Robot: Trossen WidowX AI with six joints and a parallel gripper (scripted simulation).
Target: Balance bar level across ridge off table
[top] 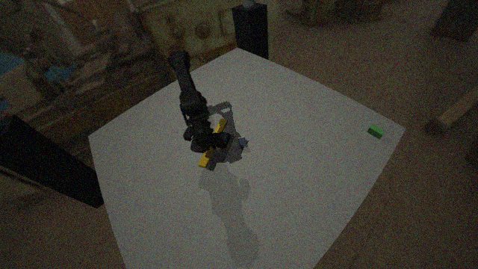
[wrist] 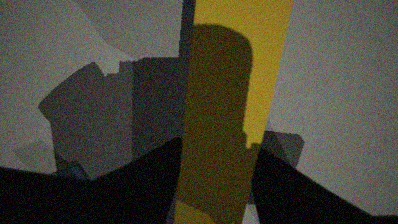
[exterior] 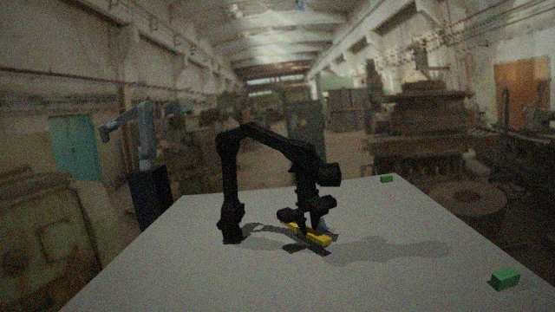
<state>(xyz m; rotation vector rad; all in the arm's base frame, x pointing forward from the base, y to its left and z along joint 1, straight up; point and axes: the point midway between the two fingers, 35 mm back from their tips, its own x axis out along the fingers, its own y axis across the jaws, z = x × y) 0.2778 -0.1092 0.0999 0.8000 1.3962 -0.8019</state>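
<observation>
The yellow bar point(top: 203, 161) point(exterior: 322, 239) point(wrist: 267, 50) is gripped near its middle and hangs a little above the table point(top: 299, 168) point(exterior: 173, 269), with its shadow apart from it in the exterior view. My gripper point(top: 213, 143) point(exterior: 310, 230) point(wrist: 217, 151) is shut on the bar, one finger on each long side. A small blue-grey piece, seemingly the ridge point(top: 243, 143) point(exterior: 322, 224) point(wrist: 75, 170), stands close beside the gripper. It lies in shadow and is partly hidden, so its shape is unclear.
A green block point(top: 376, 131) point(exterior: 386, 178) lies near a far corner of the table. A second green block point(exterior: 505, 279) lies near the table's right edge in the exterior view. Another arm point(exterior: 147, 130) stands on a black pedestal beyond the table.
</observation>
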